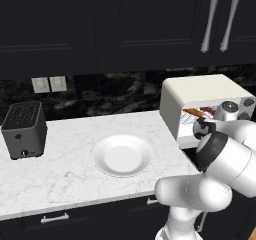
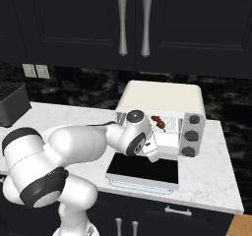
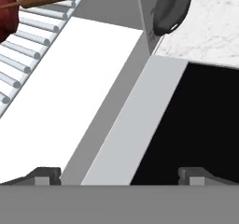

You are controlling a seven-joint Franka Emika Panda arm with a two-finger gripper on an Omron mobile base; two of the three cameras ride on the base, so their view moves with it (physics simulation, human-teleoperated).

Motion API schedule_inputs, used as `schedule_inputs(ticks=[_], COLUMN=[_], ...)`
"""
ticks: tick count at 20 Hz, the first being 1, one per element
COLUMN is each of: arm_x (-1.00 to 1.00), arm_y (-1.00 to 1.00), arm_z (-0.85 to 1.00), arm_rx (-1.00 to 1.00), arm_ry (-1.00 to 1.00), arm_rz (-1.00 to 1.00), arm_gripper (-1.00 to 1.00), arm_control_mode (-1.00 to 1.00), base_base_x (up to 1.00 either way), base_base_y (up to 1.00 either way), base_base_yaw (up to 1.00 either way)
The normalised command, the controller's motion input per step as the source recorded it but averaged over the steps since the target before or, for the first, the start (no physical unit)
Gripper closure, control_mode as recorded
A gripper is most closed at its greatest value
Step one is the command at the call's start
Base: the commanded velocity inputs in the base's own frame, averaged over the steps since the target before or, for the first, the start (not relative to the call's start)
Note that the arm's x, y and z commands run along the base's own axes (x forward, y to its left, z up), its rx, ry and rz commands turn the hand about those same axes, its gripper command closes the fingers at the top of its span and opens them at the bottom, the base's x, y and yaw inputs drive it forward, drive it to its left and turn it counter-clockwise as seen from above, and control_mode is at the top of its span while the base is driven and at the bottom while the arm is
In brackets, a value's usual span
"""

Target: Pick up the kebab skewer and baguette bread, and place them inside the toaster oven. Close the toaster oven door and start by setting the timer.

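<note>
**Food loaded, door still down**

The toaster oven (image 2: 162,100) is found on the bench (image 1: 65,174). Its toaster oven door (image 2: 142,170) lies flat, left open for loading. The kebab skewer (image 2: 158,122) and baguette bread (image 1: 194,113) are seen on its rack. The claw (image 3: 119,174), at the oven's mouth, is spread apart and empty.

Oven: you see the cream-white boxy toaster oven (image 2: 162,100) on the pale marble counter (image 1: 65,174), at its right end.
Door: its dark glass door (image 2: 142,170) lies flat before it.
Rack: the dark red-brown kebab skewer (image 2: 158,121) lies inside.
Plate: the round white plate (image 1: 122,155) sits left of the oven.
Toaster: the small black slot toaster (image 1: 24,129) stands left of that.
</note>
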Motion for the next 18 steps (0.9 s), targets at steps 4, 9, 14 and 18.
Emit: schedule_inputs(ticks=[4, 9, 14, 18], arm_x=[-0.02, -0.67, -0.97, -0.75], arm_y=[0.0, -0.08, 0.01, 0.48], arm_z=[0.0, 0.05, 0.2, 0.15], arm_rx=[0.01, 0.0, 0.0, 0.0], arm_ry=[-0.04, -0.03, 0.0, 0.02], arm_rz=[-0.02, 0.02, 0.22, 0.42], arm_gripper=[-1.0, -1.0, -1.0, -1.0], arm_control_mode=[-1.0, -1.0, -1.0, -1.0], base_base_x=[0.0, 0.0, 0.0, 0.0], base_base_y=[0.0, 0.0, 0.0, 0.0], base_base_yaw=[0.0, 0.0, 0.0, 0.0])
